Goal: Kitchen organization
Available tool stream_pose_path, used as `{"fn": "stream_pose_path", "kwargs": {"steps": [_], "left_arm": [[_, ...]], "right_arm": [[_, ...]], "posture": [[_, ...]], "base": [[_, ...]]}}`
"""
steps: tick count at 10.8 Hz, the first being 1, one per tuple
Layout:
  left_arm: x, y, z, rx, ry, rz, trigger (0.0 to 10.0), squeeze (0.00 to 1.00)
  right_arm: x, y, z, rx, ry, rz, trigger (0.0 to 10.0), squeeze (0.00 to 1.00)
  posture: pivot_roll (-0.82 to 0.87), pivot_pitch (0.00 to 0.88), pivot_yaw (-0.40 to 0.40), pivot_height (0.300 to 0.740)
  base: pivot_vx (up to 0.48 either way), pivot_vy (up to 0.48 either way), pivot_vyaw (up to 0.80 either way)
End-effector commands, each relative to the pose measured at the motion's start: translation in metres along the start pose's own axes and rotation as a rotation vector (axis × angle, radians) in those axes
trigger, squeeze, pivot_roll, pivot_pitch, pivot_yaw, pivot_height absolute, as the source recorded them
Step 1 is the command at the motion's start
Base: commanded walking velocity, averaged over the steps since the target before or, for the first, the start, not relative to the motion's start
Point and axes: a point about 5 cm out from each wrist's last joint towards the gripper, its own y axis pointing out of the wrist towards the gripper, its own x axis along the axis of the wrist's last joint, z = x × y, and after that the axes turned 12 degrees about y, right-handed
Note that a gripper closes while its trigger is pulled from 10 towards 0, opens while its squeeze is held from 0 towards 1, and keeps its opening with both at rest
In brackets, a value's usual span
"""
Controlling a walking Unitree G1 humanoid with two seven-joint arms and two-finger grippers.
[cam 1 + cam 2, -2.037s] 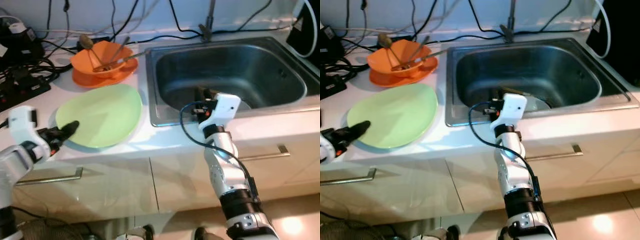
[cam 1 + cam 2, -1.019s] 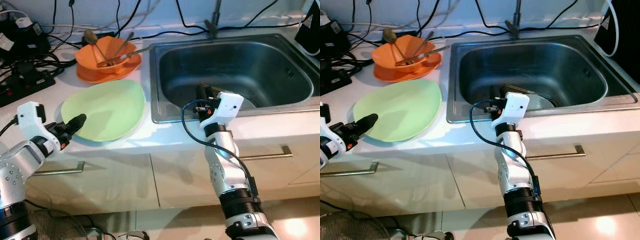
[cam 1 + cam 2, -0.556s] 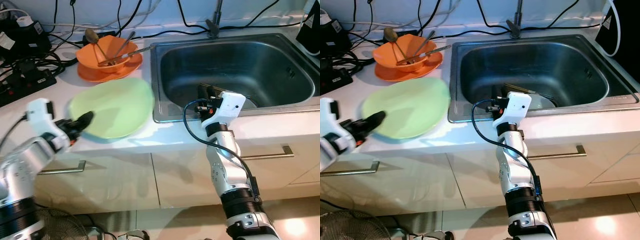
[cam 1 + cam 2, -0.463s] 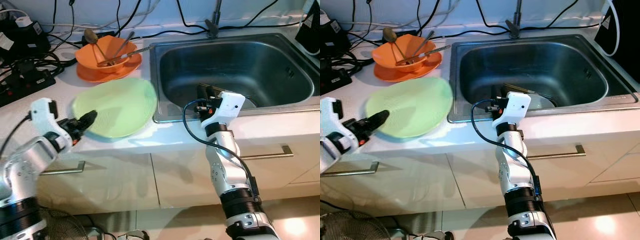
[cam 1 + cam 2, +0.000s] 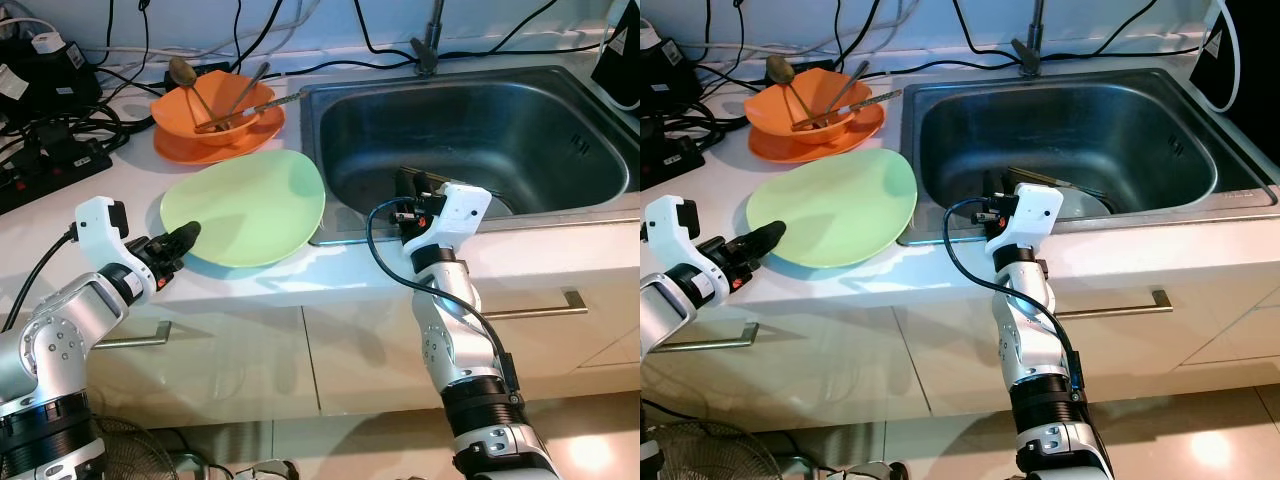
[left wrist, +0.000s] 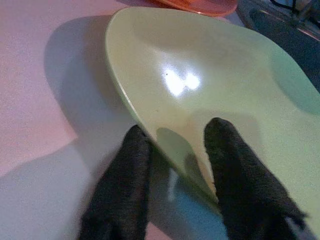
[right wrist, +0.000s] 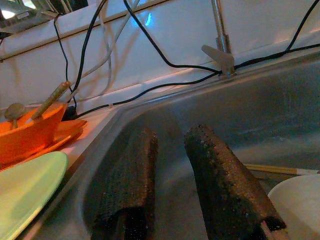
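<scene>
Green plate (image 5: 245, 206) lies on the white counter (image 5: 120, 190) w/ its near-left rim between the left gripper's (image 6: 172, 172) two black fingers (image 6: 125, 180); in the left wrist view one finger sits over the plate's upper face, the other under/outside the rim, so jaws are spread around the edge & not pinching it, plate tilted a bit w/ a shadow on the counter beneath. Plate's far-right edge, away from the jaws, overhangs the rim of the steel sink (image 5: 470, 130). Right gripper (image 7: 172, 175) hangs over the sink's near wall, pointing into the basin; its fingers (image 7: 220, 180) stand slightly apart w/ a narrow gap & nothing between them. Just past those fingertips, on the basin floor, a white dish (image 7: 300, 205) w/ a chopstick (image 7: 272, 170) lying just beyond it. Beyond the left jaws & past the plate: an orange bowl (image 5: 205, 105) stacked on an orange plate (image 5: 215, 145), holding a wooden spoon (image 5: 185, 80) & a few metal utensils (image 5: 245, 95) that lean over its rim toward the sink. Farther to the side of that, a black power strip (image 5: 50, 165) & a tangle of black cables (image 5: 60, 110) along the wall. At the far side of the sink, ahead of the right jaws, the tap base (image 5: 428, 45) rises from the counter, w/ cables running behind it.
</scene>
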Motion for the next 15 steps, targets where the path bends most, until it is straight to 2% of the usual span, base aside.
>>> {"fn": "stream_pose_path", "kwargs": {"steps": [1, 6, 9, 11, 12, 13, 14, 15], "left_arm": [[-0.021, 0.007, -0.005, -0.023, -0.038, 0.101, 0.0, 0.0], [-0.025, 0.008, -0.008, -0.035, -0.058, 0.082, 0.0, 0.0], [-0.024, 0.009, -0.013, -0.036, -0.096, 0.036, 0.0, 0.0], [-0.016, 0.012, -0.011, 0.003, -0.125, -0.036, 0.0, 0.0], [-0.006, 0.013, -0.009, 0.02, -0.139, -0.103, 0.0, 0.0], [0.005, 0.013, -0.01, 0.018, -0.172, -0.199, 9.1, 0.0], [0.015, 0.014, -0.017, -0.013, -0.222, -0.289, 10.0, 0.0], [0.018, 0.016, -0.022, -0.036, -0.247, -0.319, 10.0, 0.0]], "right_arm": [[-0.007, -0.001, -0.005, -0.025, 0.009, 0.047, 10.0, 0.0], [-0.007, -0.001, -0.006, -0.03, 0.009, 0.053, 10.0, 0.0], [-0.007, 0.0, -0.008, -0.037, 0.008, 0.057, 10.0, 0.0], [-0.006, 0.001, -0.011, -0.047, 0.004, 0.053, 10.0, 0.0], [-0.005, 0.002, -0.013, -0.052, 0.001, 0.05, 10.0, 0.0], [-0.003, 0.003, -0.014, -0.055, 0.0, 0.045, 10.0, 0.0], [-0.001, 0.004, -0.017, -0.064, -0.003, 0.035, 10.0, 0.0], [0.002, 0.006, -0.019, -0.07, -0.005, 0.026, 10.0, 0.0]], "posture": [[0.13, 0.091, 0.09, 0.74], [0.14, 0.09, 0.084, 0.74], [0.13, 0.083, 0.077, 0.74], [0.13, 0.078, 0.071, 0.74], [0.13, 0.077, 0.069, 0.74], [0.13, 0.073, 0.064, 0.74], [0.13, 0.069, 0.061, 0.74], [0.12, 0.063, 0.06, 0.74]], "base": [[0.0, 0.0, 0.0], [0.0, 0.0, 0.0], [0.0, 0.0, 0.0], [0.0, 0.0, 0.0], [0.0, 0.0, 0.0], [0.0, 0.0, 0.0], [0.0, 0.0, 0.0], [0.0, 0.0, 0.0]]}}
